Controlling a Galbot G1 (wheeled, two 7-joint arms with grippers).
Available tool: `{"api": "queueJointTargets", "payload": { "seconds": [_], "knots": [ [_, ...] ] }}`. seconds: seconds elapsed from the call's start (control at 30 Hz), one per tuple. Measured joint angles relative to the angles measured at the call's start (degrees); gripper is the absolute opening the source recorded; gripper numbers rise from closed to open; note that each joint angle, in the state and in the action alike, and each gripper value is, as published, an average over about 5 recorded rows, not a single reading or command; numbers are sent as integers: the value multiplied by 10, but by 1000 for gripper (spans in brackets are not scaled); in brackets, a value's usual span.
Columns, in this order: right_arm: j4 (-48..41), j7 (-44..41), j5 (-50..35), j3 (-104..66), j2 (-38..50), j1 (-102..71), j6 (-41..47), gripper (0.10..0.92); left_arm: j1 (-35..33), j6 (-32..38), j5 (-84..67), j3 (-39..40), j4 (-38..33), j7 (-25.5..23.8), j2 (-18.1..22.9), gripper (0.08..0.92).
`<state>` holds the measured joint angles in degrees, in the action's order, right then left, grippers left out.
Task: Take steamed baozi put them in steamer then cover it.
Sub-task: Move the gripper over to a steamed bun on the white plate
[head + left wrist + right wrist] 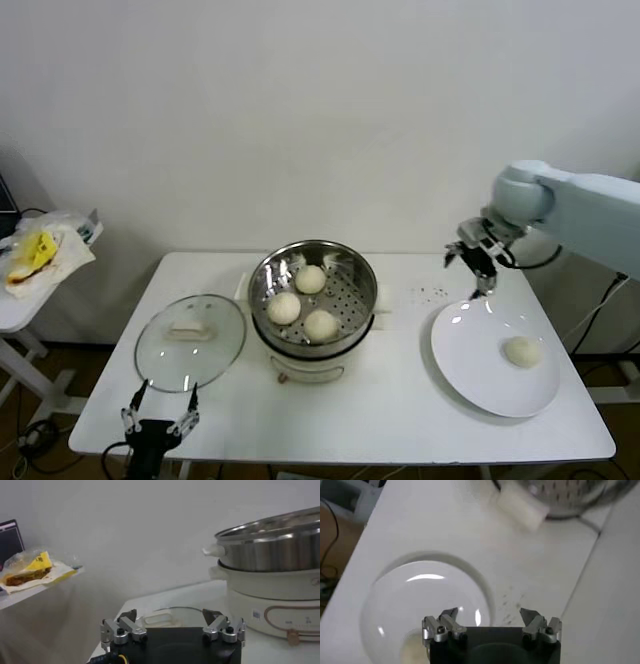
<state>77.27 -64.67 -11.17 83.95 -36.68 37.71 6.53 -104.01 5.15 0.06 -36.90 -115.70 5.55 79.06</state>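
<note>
Nearest to us, our left gripper (158, 412) is held up in the air at the table's front edge, fingers spread wide and holding nothing, parked just short of the glass lid (190, 341). That looks like a waiting post: the lid is the last job, and this arm is placed to reach it once the buns are in. The lid lies flat on the white table (390, 410), just left of the pot, handle up, within easy reach of it.

Move to mid-table and there's the steamer (313, 291), the steel basket seated in its cream base, uncovered. Three steamed baozi (285, 308) rest on the perforated floor in a loose cluster, one toward the back, two nearer us. By our count that leaves one to go.

And there it is: the fourth bun (521, 351) sits alone on the white plate (470, 345) at the right, toward the plate's right side.

Farther back, our right gripper (475, 262) hangs in the air above the plate's far rim, and its wrist view shows the jaws apart and empty, with the plate (420, 610) below and a pale blur that may be the bun at its edge. We judge it is lining up for the last pick. Soft dough, so a gentle squeeze is called for, then the lid.
</note>
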Motion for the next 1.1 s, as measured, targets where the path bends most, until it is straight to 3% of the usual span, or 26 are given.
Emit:
{"api": "queueJointTargets", "payload": {
  "seconds": [0.37, 1.1],
  "knots": [
    [-79, -6, 50, -135, 44, -170, 28, 823, 5, -8, -4, 1, 0, 3, 7, 823],
    [-213, -9, 169, -289, 8, -345, 14, 823, 8, -15, -9, -6, 7, 10, 8, 823]
  ]
}}
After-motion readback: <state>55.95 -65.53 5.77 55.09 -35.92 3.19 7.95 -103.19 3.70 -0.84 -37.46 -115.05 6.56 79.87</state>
